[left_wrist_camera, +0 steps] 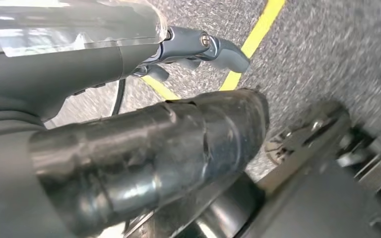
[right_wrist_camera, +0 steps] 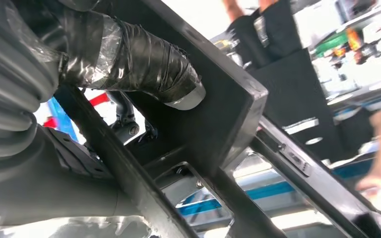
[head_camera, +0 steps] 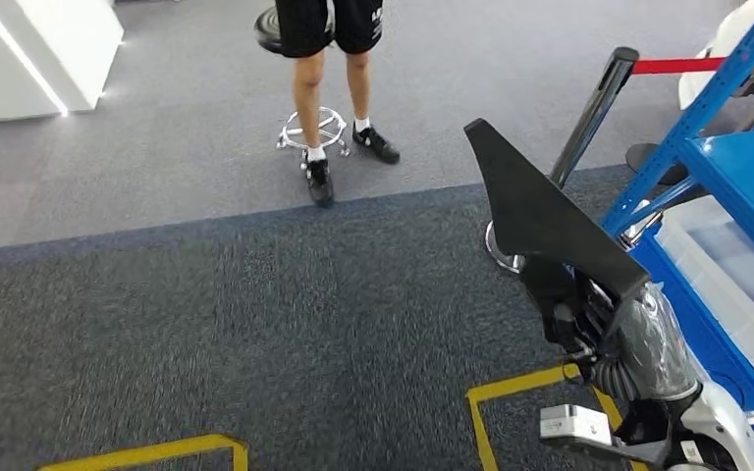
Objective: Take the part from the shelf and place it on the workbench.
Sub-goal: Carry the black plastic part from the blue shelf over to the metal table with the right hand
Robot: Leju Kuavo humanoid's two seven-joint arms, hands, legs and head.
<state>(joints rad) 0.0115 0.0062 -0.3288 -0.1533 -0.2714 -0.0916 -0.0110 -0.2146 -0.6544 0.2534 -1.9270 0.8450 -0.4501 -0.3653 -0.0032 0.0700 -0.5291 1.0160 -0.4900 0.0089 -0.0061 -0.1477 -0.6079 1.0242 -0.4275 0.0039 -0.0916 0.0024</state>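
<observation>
Right hand (head_camera: 574, 319) grips black part (head_camera: 540, 211), which sticks up above it, shelf (head_camera: 736, 177) just beside. Left hand (left_wrist_camera: 144, 144) holds nothing, fingers partly curled. Carry steady; keep grip firm toward the workbench.

No text, label or number can be read; the print on the person's shorts (head_camera: 358, 20) is too small.

floor: grey carpet (head_camera: 206, 324), paler band across the upper frame, yellow tape lines (head_camera: 496, 407) at the bottom
upper left: white counter (head_camera: 34, 49) with a light strip
right edge: blue shelf frame (head_camera: 692, 123)
upper right: red barrier belt (head_camera: 692, 65)
</observation>
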